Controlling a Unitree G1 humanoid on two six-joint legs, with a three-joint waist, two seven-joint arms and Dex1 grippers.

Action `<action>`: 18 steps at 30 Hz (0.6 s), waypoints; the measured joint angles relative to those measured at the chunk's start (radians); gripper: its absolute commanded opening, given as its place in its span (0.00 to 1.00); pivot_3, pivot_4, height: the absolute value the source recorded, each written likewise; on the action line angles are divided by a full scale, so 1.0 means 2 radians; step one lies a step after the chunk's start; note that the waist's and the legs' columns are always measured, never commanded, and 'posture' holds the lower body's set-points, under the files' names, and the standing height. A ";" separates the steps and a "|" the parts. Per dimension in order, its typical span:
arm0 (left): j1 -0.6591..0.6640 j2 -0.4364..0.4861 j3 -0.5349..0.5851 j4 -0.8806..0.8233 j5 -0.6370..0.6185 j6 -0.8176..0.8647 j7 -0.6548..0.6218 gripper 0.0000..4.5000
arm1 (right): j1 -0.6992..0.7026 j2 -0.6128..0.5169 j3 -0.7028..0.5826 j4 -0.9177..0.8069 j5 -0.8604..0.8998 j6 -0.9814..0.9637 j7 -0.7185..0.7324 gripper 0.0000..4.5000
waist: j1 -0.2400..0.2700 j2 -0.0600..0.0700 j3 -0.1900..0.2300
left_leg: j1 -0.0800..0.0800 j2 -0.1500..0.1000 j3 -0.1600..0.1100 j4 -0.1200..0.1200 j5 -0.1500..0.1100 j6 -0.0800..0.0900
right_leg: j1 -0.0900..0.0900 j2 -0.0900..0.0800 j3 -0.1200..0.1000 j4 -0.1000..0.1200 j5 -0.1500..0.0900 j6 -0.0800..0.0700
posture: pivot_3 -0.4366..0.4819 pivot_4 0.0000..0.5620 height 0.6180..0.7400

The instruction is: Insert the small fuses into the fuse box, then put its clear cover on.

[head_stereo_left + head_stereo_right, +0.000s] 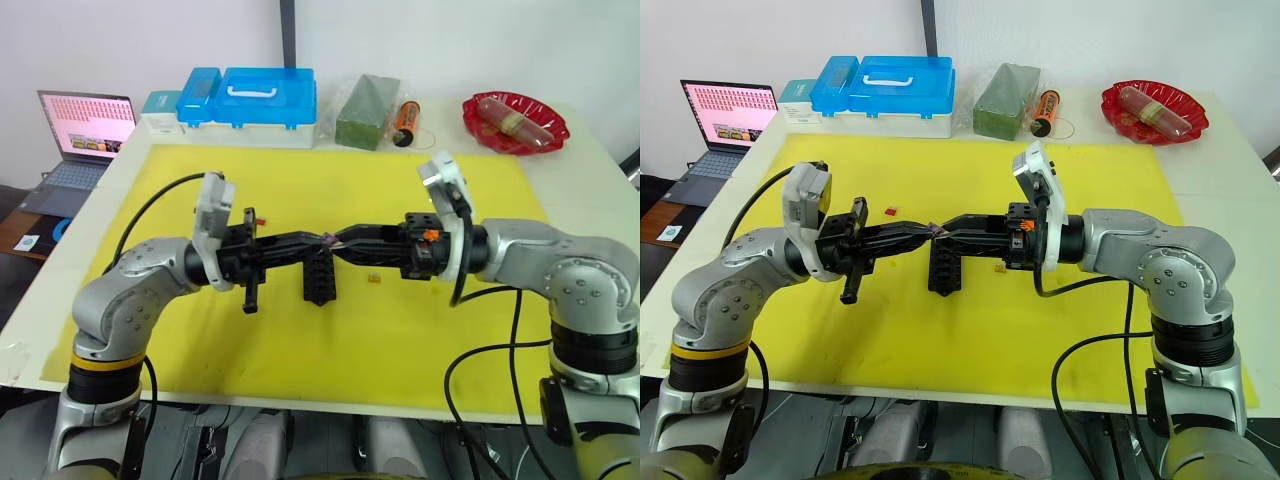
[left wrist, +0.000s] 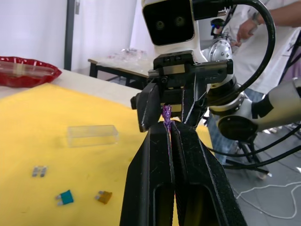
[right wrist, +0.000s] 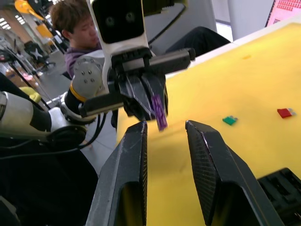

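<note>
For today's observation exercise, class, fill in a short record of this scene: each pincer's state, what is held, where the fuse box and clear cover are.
left pincer: shut on the purple fuse
right pincer: open, facing the left one, fuse between its tips
fuse box: on the yellow mat, below the two pincers
clear cover: lying apart on the mat
loose fuses: teal fuse, tan fuse
</note>
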 measured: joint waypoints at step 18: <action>0.003 0.004 -0.007 0.006 -0.002 -0.011 0.000 0.00 | 0.000 -0.005 -0.004 0.001 0.027 0.000 -0.018 0.00 | 0.000 0.000 0.000 | 0.000 0.000 0.000 0.000 0.000 0.000 | 0.000 0.000 0.000 0.000 0.000 0.000 | 0.48 0.27 1.00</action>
